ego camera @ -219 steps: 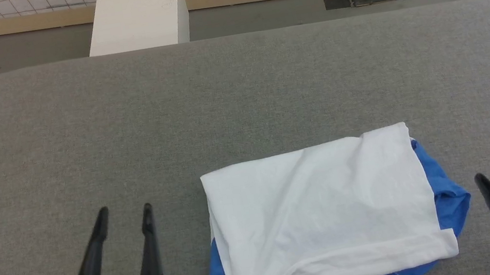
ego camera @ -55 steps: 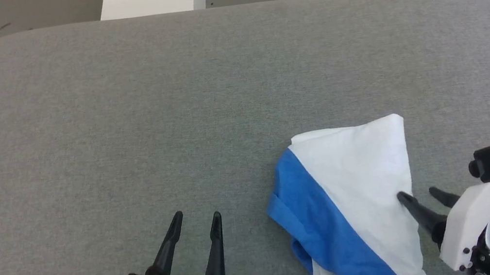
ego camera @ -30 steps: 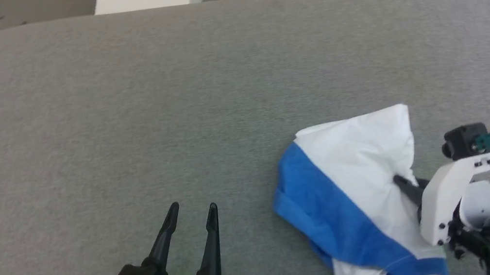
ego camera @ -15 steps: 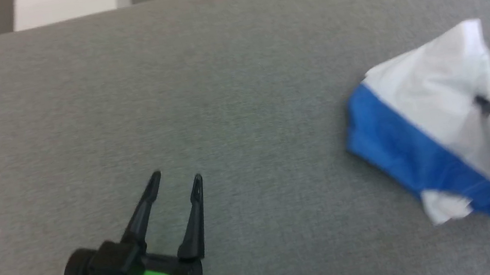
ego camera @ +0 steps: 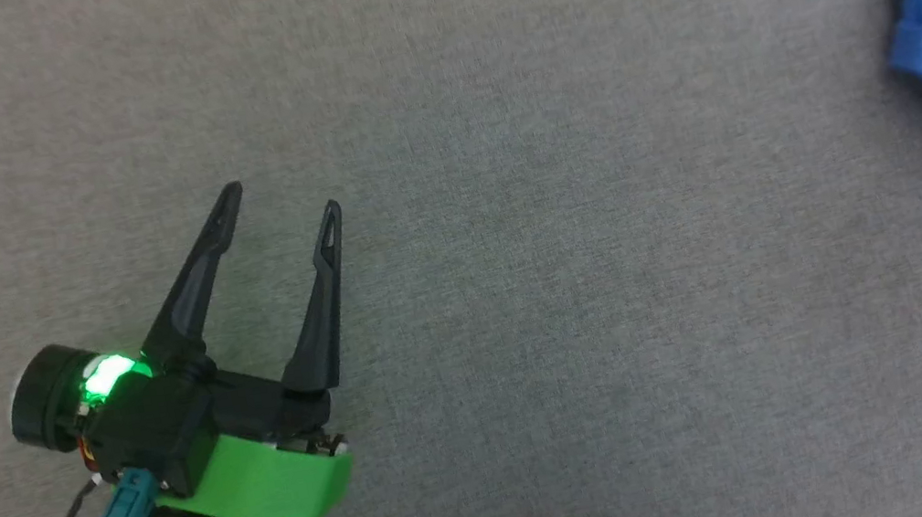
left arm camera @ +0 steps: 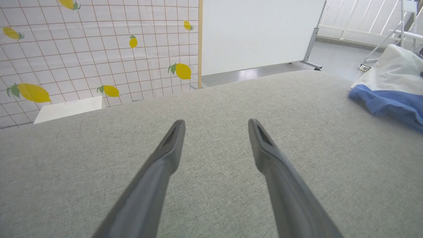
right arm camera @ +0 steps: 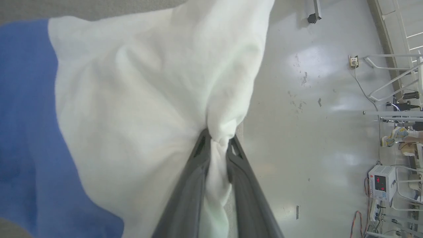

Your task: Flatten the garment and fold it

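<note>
Two right fingers point(right arm camera: 190, 188) pinch the garment point(right arm camera: 132, 86); left fingers point(ego camera: 195, 273) spread, well away.

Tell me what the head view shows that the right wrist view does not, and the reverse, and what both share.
Head view: the left hand, open and empty, over the grey table. Right wrist view: the right hand shut on a bunch of white cloth, with pale floor and equipment beyond. Both: the garment, white with blue; in the head view it is at the right edge.
</note>
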You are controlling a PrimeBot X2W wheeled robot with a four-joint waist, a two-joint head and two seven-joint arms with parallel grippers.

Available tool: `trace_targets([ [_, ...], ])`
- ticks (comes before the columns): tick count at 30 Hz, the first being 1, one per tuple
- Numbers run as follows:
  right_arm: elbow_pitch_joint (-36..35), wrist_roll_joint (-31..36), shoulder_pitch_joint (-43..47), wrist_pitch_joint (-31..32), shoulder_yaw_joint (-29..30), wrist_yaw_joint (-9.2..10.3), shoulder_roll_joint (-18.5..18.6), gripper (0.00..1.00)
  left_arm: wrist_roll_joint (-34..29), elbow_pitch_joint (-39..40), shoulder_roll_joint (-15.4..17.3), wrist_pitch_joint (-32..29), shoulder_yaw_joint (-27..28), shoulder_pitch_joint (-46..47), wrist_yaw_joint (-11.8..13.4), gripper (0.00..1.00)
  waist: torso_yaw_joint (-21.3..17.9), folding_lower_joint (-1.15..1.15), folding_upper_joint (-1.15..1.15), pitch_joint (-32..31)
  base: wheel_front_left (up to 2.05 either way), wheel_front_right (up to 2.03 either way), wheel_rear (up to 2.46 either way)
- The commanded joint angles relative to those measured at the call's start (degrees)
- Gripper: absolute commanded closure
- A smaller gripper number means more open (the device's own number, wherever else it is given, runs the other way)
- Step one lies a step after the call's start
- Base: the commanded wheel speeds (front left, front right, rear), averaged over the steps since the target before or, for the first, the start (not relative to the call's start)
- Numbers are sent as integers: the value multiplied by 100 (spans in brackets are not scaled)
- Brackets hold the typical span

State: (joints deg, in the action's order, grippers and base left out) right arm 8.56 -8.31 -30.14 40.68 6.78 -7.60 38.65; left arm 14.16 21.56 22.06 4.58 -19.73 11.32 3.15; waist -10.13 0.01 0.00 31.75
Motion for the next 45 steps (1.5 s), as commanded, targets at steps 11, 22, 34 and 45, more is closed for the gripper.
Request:
trace_targets([
  [11,540,734,-529,-529,380,11,50,100,-197,283,143,-211,19,225,128,0,-150,-1,0,835,0,0,0],
  [22,789,1175,-630,-812,580,11,-257,0,-24,334,-13,-223,115,178,332,0,-120,-1,0,744,0,0,0],
  [34,869,1138,-306,-1035,488,11,-513,0,305,-214,-319,264,278,-272,607,0,31,-1,0,-491,0,0,0],
  [45,146,787,591,-1791,583,11,-1652,0,390,-679,-559,746,410,-1099,1000,0,325,-1,0,-1936,0,0,0],
])
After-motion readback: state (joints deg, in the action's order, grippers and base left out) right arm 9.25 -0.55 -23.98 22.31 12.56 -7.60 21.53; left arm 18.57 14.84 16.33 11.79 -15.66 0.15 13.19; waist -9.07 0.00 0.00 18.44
